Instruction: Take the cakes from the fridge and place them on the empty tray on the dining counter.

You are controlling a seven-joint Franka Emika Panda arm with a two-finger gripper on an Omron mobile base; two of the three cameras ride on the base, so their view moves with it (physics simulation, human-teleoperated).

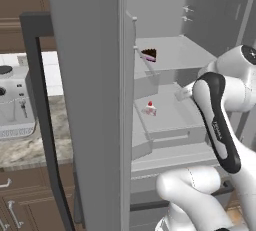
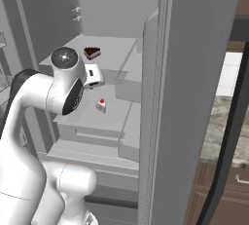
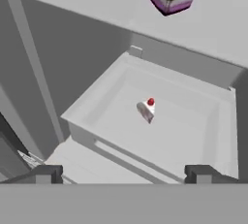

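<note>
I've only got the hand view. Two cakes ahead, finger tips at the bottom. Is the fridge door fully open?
Observer: The fridge door on the left stands swung wide in the left base view, its dark handle toward the camera.
Operator: What's beside the fridge?
Observer: A marbled counter carrying a grey appliance.
Operator: Where's the hand relative to the shelves?
Observer: In the right base view the hand sits between the chocolate cake shelf and the white cake below, touching neither.
</note>
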